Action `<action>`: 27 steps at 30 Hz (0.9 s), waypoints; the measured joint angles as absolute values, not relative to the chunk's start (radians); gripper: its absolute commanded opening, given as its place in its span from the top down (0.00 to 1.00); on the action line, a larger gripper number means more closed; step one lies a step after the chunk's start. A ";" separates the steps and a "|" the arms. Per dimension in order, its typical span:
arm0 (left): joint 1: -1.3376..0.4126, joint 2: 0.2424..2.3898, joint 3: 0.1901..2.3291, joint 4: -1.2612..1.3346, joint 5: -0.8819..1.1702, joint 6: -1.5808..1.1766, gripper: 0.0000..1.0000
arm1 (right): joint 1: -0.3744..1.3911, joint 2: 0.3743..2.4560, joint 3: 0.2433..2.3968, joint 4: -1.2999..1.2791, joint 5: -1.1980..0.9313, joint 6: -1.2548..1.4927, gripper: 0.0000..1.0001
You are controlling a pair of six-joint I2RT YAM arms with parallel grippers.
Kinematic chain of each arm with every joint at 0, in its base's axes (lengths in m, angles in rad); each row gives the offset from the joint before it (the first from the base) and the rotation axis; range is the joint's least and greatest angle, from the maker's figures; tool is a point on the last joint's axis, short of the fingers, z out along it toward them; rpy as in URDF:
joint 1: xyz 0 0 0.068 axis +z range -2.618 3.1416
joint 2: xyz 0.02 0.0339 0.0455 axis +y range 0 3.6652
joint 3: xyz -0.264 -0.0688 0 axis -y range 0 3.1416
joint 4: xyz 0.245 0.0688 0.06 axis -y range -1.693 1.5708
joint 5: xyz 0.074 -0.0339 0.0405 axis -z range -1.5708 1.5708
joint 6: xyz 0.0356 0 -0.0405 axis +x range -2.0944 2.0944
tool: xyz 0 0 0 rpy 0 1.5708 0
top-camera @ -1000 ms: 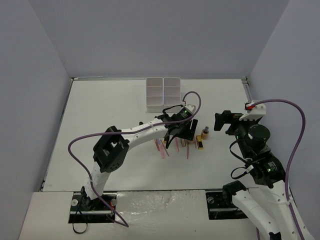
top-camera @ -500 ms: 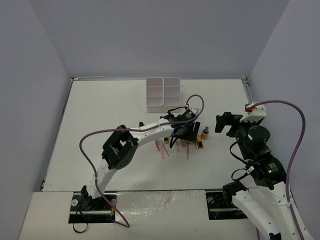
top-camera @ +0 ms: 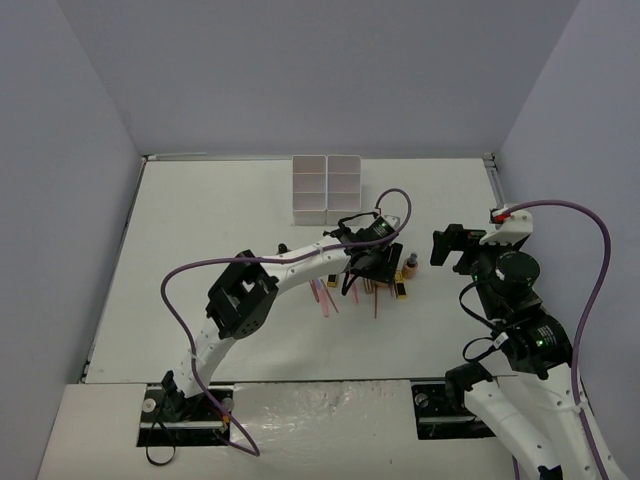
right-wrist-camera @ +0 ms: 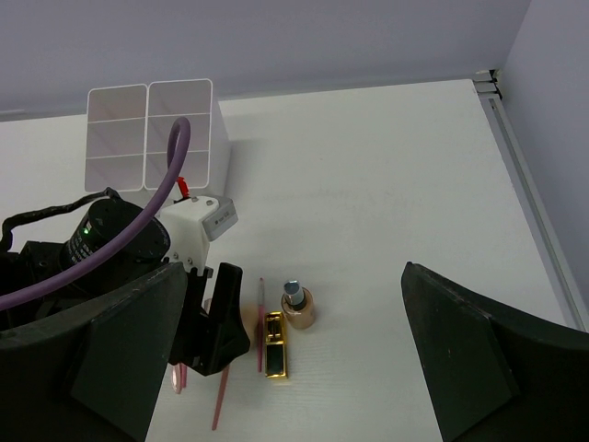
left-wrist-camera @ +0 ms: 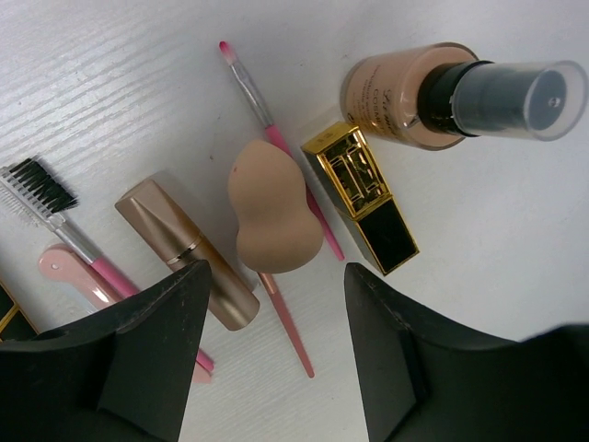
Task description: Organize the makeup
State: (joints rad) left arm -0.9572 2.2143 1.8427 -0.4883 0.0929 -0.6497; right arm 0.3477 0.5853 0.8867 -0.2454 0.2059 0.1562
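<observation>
The makeup lies in a cluster at mid-table. In the left wrist view a peach sponge [left-wrist-camera: 274, 219] rests on a thin pink brush [left-wrist-camera: 260, 106]. A rose-gold tube [left-wrist-camera: 189, 262] lies to its left and a black-and-gold tube [left-wrist-camera: 361, 195] to its right. A tan bottle [left-wrist-camera: 414, 92] with a dark cap stands beyond, and a spoolie brush [left-wrist-camera: 46, 195] lies at the far left. My left gripper [left-wrist-camera: 276, 368] hovers open just above the table, the sponge just ahead of its fingertips and nothing between them. My right gripper [top-camera: 450, 245] stands open, apart to the right of the bottle [top-camera: 409, 266].
A white gridded compartment box [top-camera: 326, 187] stands behind the cluster, towards the back wall. In the right wrist view the left gripper [right-wrist-camera: 216, 322] hides part of the pile, with the bottle [right-wrist-camera: 296, 308] and the gold tube [right-wrist-camera: 275, 345] beside it. Grey walls enclose the table.
My left arm has reached a little further right over the makeup, its elbow swinging in. The right arm has not moved.
</observation>
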 measured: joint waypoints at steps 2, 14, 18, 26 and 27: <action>-0.961 2.214 1.848 -0.490 0.093 -0.649 0.44 | 0.348 0.584 0.887 -0.246 0.206 0.156 0.00; -0.963 2.256 1.889 -0.497 0.093 -0.647 0.50 | 0.348 0.573 0.886 -0.252 0.217 0.156 0.00; -0.963 2.290 1.909 -0.511 0.090 -0.647 0.54 | 0.348 0.571 0.886 -0.252 0.221 0.156 0.00; -0.963 2.300 1.933 -0.536 0.077 -0.636 0.82 | 0.348 0.565 0.886 -0.255 0.222 0.156 0.00; -0.963 2.300 1.934 -0.536 0.074 -0.633 0.87 | 0.348 0.565 0.886 -0.255 0.222 0.156 0.00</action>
